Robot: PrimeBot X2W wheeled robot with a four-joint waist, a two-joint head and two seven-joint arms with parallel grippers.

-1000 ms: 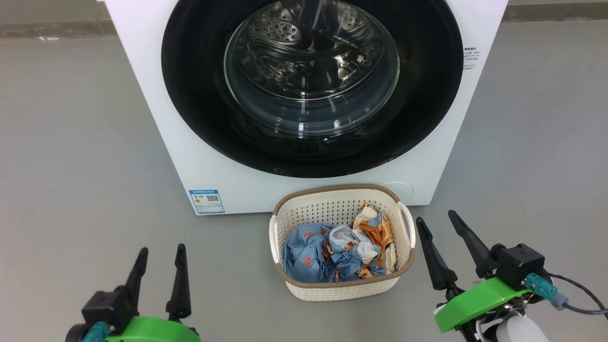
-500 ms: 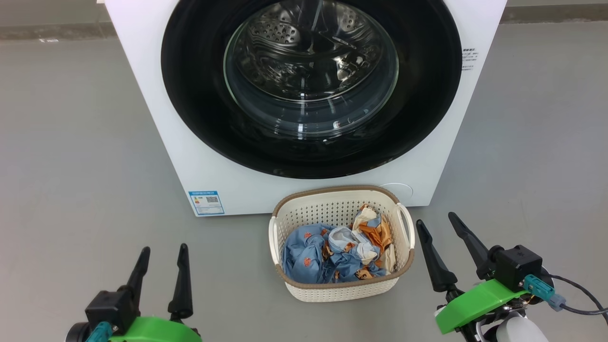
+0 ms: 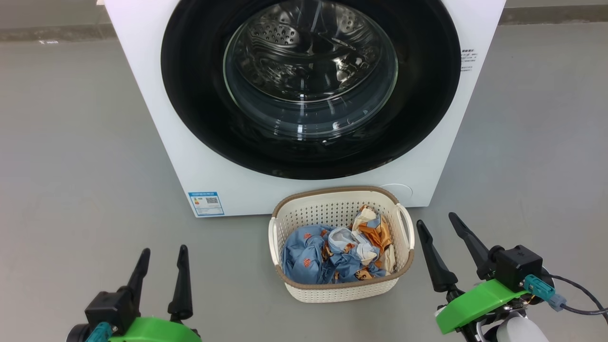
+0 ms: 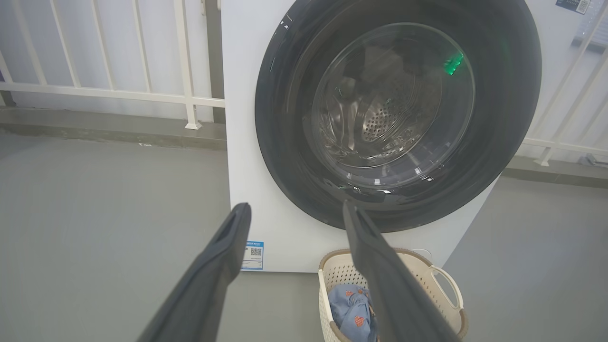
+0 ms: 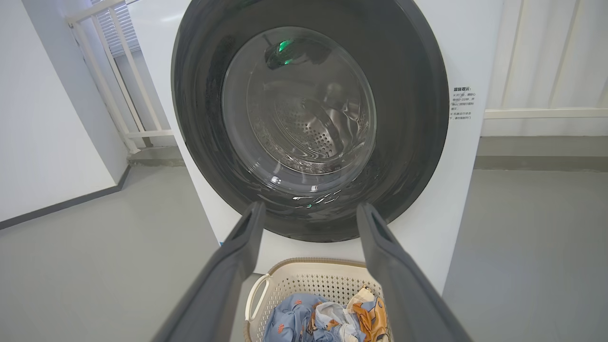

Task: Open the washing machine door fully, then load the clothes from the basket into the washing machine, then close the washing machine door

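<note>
Since one second ago only the head camera has tipped very slightly, setting machine and basket a shade lower in its view; both grippers and all things have kept their places. Nearest the robot, the left gripper [image 3: 163,249] hangs over the floor [image 3: 71,166] well to the left of the basket [image 3: 332,189], jaws released and holding nothing. The right gripper [image 3: 435,218] hangs just beside the basket's right handle, apart from it, jaws likewise released and empty. The basket stands on the floor between the two grippers, nearer the right one. Inside it lie the clothes [image 3: 308,256], crumpled blue fabric with orange-brown prints and white patches. Directly behind the basket stands the washing machine [image 3: 228,190]; whether the two touch cannot be told. A small blue label [image 3: 206,203] sits on the machine's front, behind and left of the basket. Above and behind the basket, the washing machine door [image 3: 199,95] lies shut against the front, its black rim ringing clear glass through which the perforated steel drum [image 3: 285,33] shows. Farthest beyond the basket, a white railing [image 4: 142,95] runs along the wall.
</note>
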